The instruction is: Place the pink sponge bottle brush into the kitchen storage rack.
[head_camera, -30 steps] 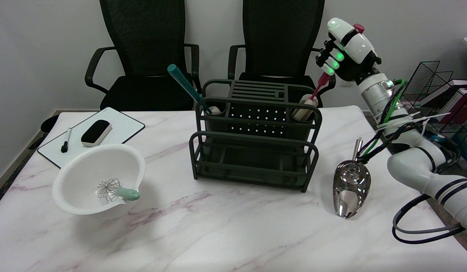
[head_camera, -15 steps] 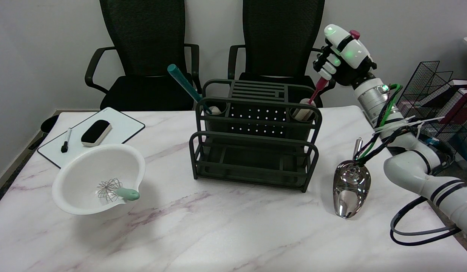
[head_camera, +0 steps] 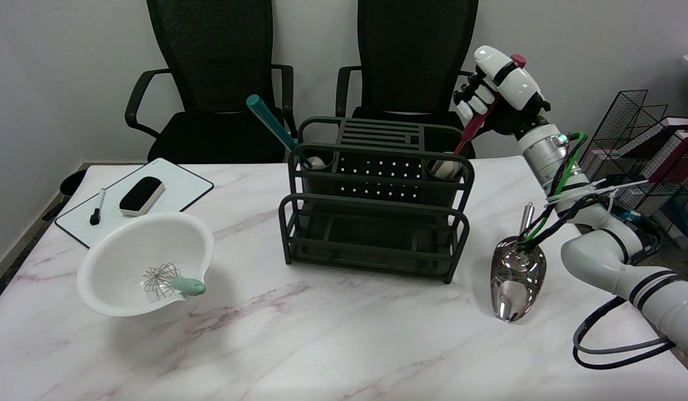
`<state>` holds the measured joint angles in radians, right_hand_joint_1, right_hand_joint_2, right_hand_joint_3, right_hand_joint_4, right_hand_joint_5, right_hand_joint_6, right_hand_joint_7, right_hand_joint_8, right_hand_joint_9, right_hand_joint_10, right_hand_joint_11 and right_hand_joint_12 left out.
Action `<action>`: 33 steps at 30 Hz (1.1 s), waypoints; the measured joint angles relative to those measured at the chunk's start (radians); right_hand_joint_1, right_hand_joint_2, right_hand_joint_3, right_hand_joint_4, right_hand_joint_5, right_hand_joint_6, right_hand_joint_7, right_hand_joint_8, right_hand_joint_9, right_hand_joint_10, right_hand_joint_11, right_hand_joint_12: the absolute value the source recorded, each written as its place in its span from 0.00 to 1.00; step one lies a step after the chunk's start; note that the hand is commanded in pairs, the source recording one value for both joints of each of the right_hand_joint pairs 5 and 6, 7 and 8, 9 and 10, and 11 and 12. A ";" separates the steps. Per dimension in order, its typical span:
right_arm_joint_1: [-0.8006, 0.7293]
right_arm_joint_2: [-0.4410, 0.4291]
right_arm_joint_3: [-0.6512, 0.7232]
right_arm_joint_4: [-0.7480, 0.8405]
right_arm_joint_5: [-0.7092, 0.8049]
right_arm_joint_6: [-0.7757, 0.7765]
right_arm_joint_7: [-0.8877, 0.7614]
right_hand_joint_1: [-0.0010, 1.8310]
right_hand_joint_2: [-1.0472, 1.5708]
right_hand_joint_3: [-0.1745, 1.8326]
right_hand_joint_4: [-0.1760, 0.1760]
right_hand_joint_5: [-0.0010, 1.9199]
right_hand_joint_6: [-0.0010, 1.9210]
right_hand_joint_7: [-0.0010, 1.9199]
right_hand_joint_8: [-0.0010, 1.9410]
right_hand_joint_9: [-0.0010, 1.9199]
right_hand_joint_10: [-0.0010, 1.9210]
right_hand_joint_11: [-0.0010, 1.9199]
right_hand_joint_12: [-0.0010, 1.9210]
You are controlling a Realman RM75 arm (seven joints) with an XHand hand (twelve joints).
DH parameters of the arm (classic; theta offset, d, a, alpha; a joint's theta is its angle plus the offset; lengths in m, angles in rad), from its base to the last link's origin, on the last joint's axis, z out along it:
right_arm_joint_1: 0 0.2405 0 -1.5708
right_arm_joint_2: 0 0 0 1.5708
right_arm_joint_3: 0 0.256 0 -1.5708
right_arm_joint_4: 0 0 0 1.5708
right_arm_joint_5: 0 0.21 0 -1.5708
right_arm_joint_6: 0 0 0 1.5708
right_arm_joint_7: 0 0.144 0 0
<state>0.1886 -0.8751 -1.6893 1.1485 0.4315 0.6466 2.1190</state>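
Observation:
The dark green kitchen storage rack [head_camera: 372, 228] stands at the table's middle. My right hand [head_camera: 497, 89] hovers above its back right corner and grips the dark pink handle of the bottle brush [head_camera: 467, 133]. The brush leans down to the left, and its pale sponge end [head_camera: 444, 168] sits inside the rack's right round cup. The handle's top end pokes out above the hand.
A teal-handled brush [head_camera: 271, 125] stands in the rack's left cup. A shiny metal scoop [head_camera: 516, 273] lies right of the rack. At the left are a white bowl [head_camera: 146, 267] with a whisk [head_camera: 168, 280] and a whiteboard [head_camera: 135, 197] with eraser and marker. Wire baskets [head_camera: 639, 133] stand at far right.
My right hand has moved down and slightly left with the brush, and the sponge end has sunk deeper into the rack's right cup.

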 measured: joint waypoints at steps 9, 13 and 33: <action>-0.003 -0.004 -0.015 -0.007 0.010 0.017 0.000 0.59 0.65 0.61 0.50 0.43 0.43 0.64 0.63 0.62 0.62 0.52 0.52; -0.003 -0.005 -0.021 -0.007 0.012 0.025 0.000 0.60 0.63 0.60 0.50 0.33 0.33 0.59 0.58 0.56 0.56 0.49 0.49; -0.010 -0.008 -0.003 -0.003 0.019 0.098 -0.001 0.60 0.59 0.64 0.50 0.27 0.27 0.53 0.53 0.39 0.39 0.36 0.36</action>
<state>0.1790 -0.8828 -1.6924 1.1450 0.4508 0.7442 2.1181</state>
